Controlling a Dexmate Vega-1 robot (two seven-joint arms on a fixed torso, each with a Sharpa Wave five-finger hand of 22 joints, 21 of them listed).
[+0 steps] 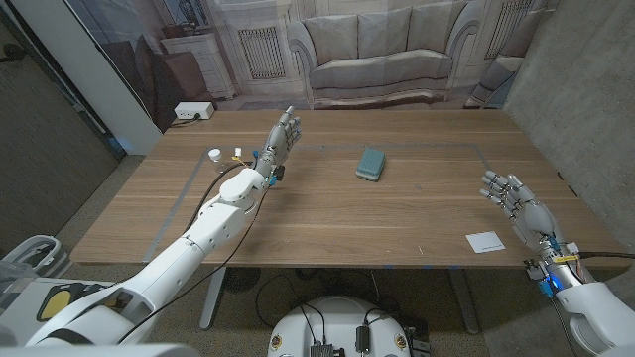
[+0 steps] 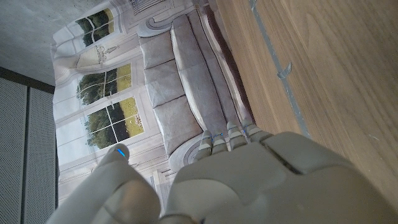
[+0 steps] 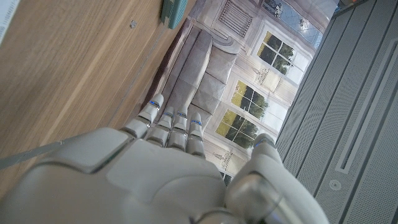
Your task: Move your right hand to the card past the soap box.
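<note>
**Right hand near the card, not yet on it**

While nothing is held, the brown wooden table (image 1: 327,213) carries one teal rectangular soap box (image 1: 370,164) near its middle and one small white paper card (image 1: 485,241) by its near right edge. Two robot hands show: left hand (image 1: 281,139) raised, fingers apart; right hand (image 1: 511,196) empty, fingers spread, just beyond the card. Best drawn back gently, lowering onto the card.

The palm of the right hand (image 3: 143,180) lies nearest the camera, its fingers (image 3: 168,121) held straight and close together, with nothing in them. Beside the hand runs the wooden table (image 3: 74,68). Beyond the fingertips, a teal soap box (image 3: 174,9) rests on that table, well apart from the hand. Past the fingers hangs a printed backdrop of a sofa and windows (image 3: 249,106).
</note>
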